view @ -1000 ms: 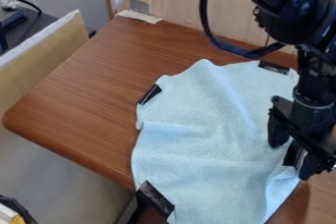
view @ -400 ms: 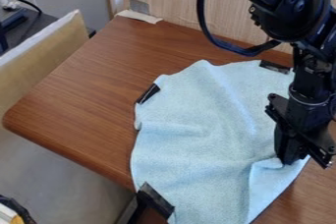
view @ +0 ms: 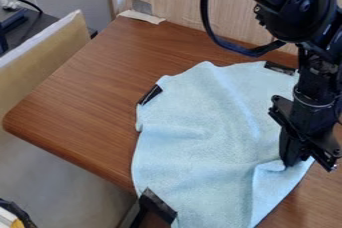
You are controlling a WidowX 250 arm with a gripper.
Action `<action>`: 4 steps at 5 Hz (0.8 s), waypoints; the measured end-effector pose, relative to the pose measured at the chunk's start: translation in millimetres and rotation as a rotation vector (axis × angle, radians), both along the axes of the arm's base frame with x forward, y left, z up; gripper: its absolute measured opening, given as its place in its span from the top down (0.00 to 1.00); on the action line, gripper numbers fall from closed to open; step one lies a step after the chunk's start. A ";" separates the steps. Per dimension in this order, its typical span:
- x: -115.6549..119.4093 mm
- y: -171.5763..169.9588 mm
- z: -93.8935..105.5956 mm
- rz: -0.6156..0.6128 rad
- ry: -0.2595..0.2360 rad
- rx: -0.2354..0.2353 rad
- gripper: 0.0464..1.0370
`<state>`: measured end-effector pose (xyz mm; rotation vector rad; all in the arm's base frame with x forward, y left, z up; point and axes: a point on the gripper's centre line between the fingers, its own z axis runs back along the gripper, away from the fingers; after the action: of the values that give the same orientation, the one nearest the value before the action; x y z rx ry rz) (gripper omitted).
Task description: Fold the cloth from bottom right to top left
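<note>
At the right of the view the black gripper (view: 292, 163) hangs down at the cloth's right edge, its fingers together on the fabric, which bunches up at their tips. The light blue cloth (view: 200, 142) lies spread over the table's right part, with a few soft wrinkles and a raised crease running down from the fingertips toward the front. The fabric directly between the fingers is hidden.
Black tape pieces lie at the cloth's left edge (view: 150, 94), top right (view: 279, 68) and lower left (view: 157, 205). The brown table (view: 80, 97) ends at the left and front. A wooden panel (view: 174, 2) stands behind, with a cable (view: 230, 47) hanging before it.
Over the last second the gripper closed on the cloth's right edge and shifted a little left, pulling the fabric into a crease. Since the later earlier frame it has barely moved.
</note>
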<state>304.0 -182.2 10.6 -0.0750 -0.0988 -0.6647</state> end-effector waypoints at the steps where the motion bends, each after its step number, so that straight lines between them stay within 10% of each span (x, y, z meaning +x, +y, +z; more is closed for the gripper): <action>1: -0.4 0.4 1.6 -0.007 0.008 0.010 0.99; 4: 11.3 61.2 93.5 0.136 -0.151 -0.048 0.99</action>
<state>315.3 -121.0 104.1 -0.0640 -0.2633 -0.5318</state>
